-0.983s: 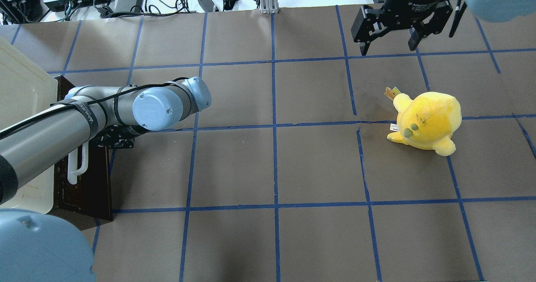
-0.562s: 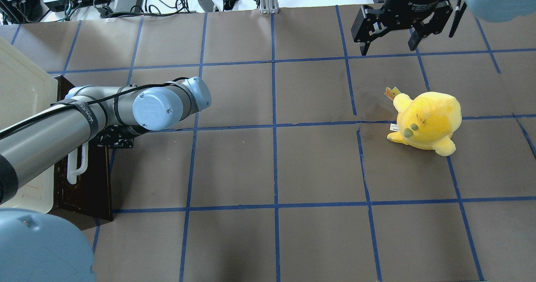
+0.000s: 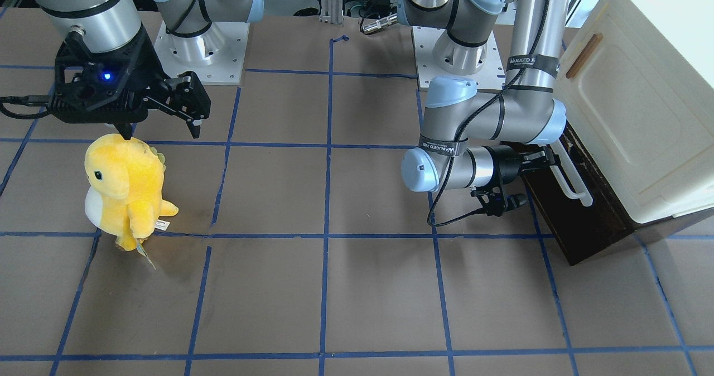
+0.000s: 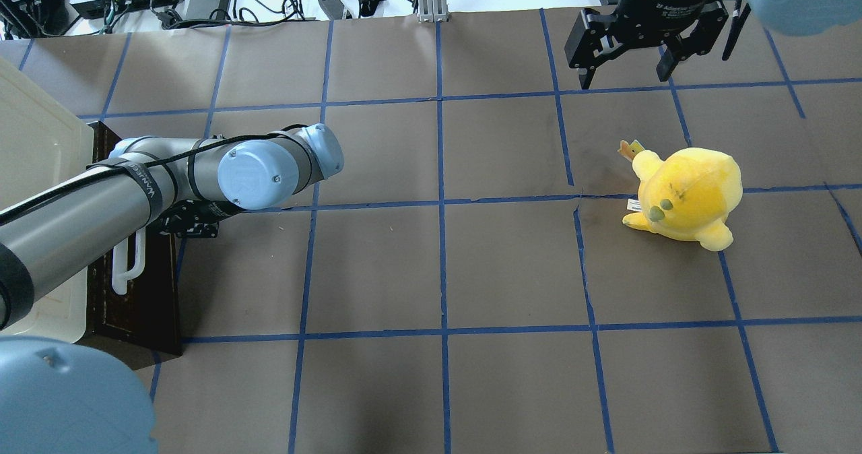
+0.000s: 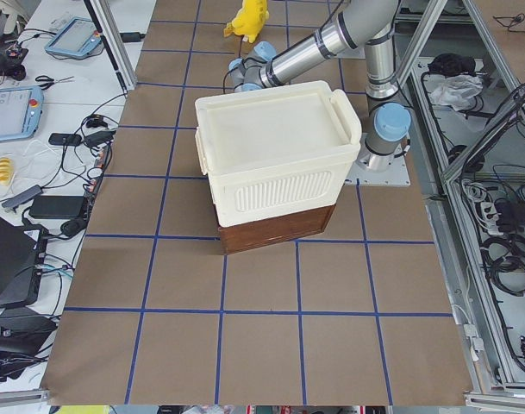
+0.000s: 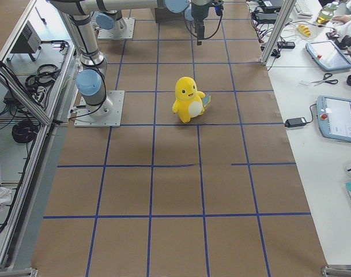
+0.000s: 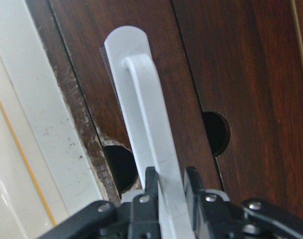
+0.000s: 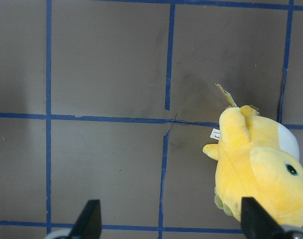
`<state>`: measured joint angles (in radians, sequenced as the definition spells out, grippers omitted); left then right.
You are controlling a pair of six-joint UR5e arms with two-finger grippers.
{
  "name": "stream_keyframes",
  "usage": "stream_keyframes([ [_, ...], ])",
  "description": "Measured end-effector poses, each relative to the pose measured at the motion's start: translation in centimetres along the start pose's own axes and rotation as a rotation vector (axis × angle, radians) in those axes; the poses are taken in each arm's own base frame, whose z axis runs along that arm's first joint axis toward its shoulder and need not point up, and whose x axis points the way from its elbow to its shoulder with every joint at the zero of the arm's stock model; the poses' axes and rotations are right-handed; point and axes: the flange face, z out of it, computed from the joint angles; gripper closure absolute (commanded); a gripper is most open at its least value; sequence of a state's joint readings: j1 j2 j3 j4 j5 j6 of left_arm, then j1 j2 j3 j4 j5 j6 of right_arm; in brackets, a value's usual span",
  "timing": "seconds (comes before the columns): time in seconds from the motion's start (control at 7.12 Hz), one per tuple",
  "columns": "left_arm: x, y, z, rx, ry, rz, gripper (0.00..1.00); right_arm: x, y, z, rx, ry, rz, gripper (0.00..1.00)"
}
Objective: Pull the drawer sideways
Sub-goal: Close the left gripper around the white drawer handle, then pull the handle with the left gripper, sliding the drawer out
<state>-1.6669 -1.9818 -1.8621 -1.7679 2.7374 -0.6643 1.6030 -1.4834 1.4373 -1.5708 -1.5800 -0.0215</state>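
Note:
The drawer [image 3: 583,225] has a dark brown wooden front and sits low under the cream-white cabinet [image 3: 630,114]. Its long white bar handle [image 3: 574,185] runs along the front. My left gripper [image 3: 549,158] is shut on the upper part of this handle. The left wrist view shows the gripper [image 7: 170,183] with both fingers pinching the white handle [image 7: 149,124] against the brown front [image 7: 226,59]. In the overhead view the drawer front [image 4: 138,306] lies at the left edge and my left forearm hides the grasp. My right gripper [image 4: 625,73] is open and empty, hovering at the far right.
A yellow plush toy [image 4: 687,195] stands on the right half of the table, just in front of my right gripper [image 3: 162,130]; it also shows in the right wrist view [image 8: 260,169]. The cabinet [image 5: 271,155] stands at the table's left end. Brown mat with blue grid lines.
My left arm's elbow and wrist have shifted slightly to the right, and the white handle has moved a little with them. The right arm and the plush have not moved.

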Motion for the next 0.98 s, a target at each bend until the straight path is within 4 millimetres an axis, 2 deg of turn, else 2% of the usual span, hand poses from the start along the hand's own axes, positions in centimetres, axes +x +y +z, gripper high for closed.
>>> stream_keyframes([
  [0.98,0.5,0.7,-1.7,0.026,0.005,0.002,0.86,0.0,0.0,0.0,0.000,0.000,0.000,0.00],
])
